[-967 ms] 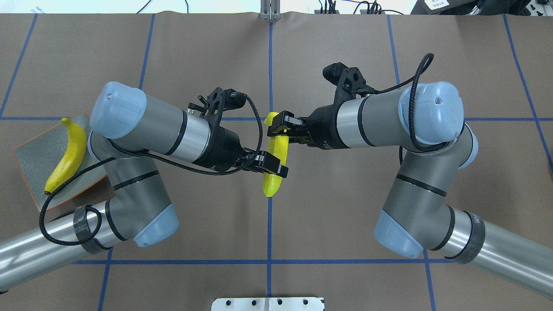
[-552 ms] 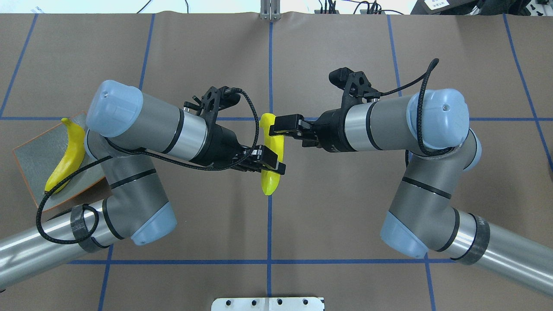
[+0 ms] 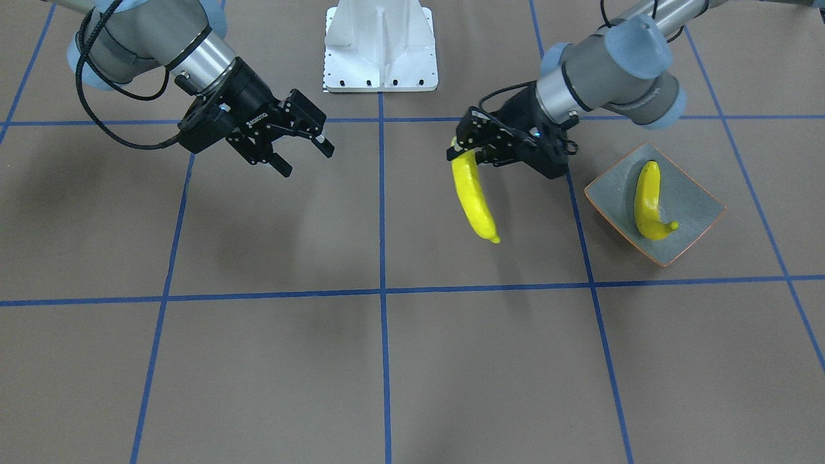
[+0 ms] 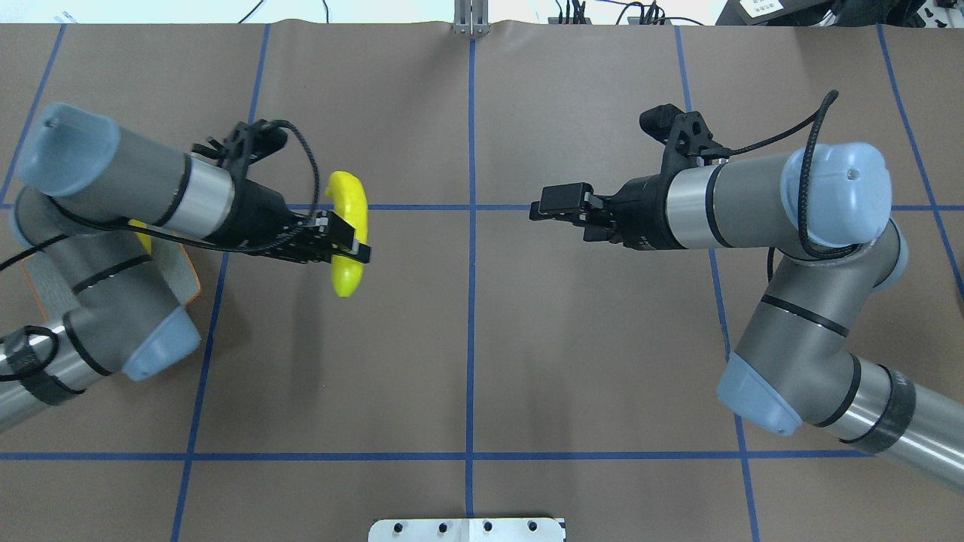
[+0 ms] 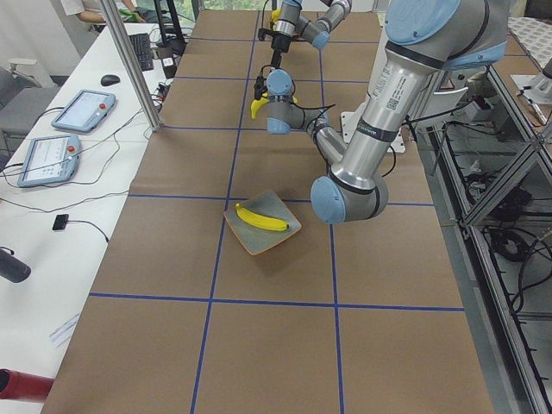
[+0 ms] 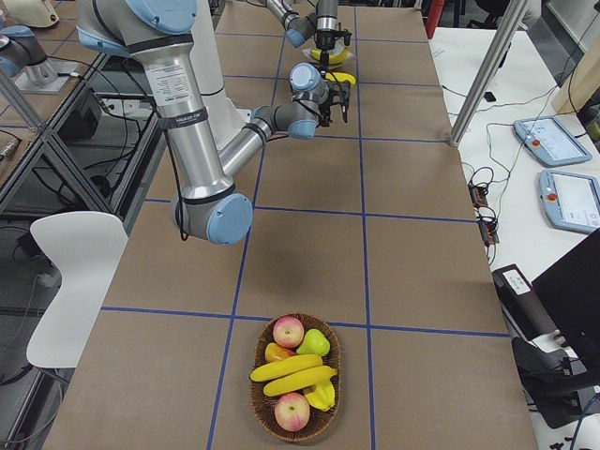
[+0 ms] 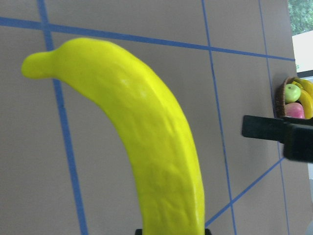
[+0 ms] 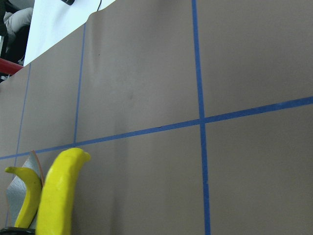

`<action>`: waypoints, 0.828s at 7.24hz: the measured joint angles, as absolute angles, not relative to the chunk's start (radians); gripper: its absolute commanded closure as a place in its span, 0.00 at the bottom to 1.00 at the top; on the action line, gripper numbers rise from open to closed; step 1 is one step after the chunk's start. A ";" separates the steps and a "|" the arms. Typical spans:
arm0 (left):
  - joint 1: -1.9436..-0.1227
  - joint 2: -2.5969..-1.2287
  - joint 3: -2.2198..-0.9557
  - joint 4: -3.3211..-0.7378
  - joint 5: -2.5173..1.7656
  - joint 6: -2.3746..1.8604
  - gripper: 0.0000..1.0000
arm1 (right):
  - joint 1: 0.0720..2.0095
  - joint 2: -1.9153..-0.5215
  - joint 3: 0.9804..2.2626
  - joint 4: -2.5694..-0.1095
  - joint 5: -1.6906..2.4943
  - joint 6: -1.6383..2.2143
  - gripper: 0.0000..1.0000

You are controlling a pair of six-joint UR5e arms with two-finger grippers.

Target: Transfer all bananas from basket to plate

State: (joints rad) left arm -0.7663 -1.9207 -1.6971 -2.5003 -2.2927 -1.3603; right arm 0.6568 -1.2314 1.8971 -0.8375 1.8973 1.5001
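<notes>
My left gripper [image 3: 469,147] pinches a banana [image 3: 475,200] by one end, aloft beside the plate [image 3: 699,209] near the left end of the table [image 3: 387,361]; right gripper [image 3: 303,143] gapes empty. Gripped endwise, it could swing loose early.

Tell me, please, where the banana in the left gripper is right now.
In the front-facing view, the held banana hangs from the left gripper above the table, right of centre and left of the plate, which holds another banana.
</notes>
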 measured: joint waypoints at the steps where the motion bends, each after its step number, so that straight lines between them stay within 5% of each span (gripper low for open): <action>1: -0.812 -1.837 -1.700 -2.487 -2.304 -1.257 1.00 | 0.667 -1.256 1.902 -0.838 1.886 1.498 0.00; 6: -1.044 -1.704 -1.705 -2.209 -2.290 -0.666 1.00 | 0.746 -1.423 1.955 -0.826 1.866 1.309 0.00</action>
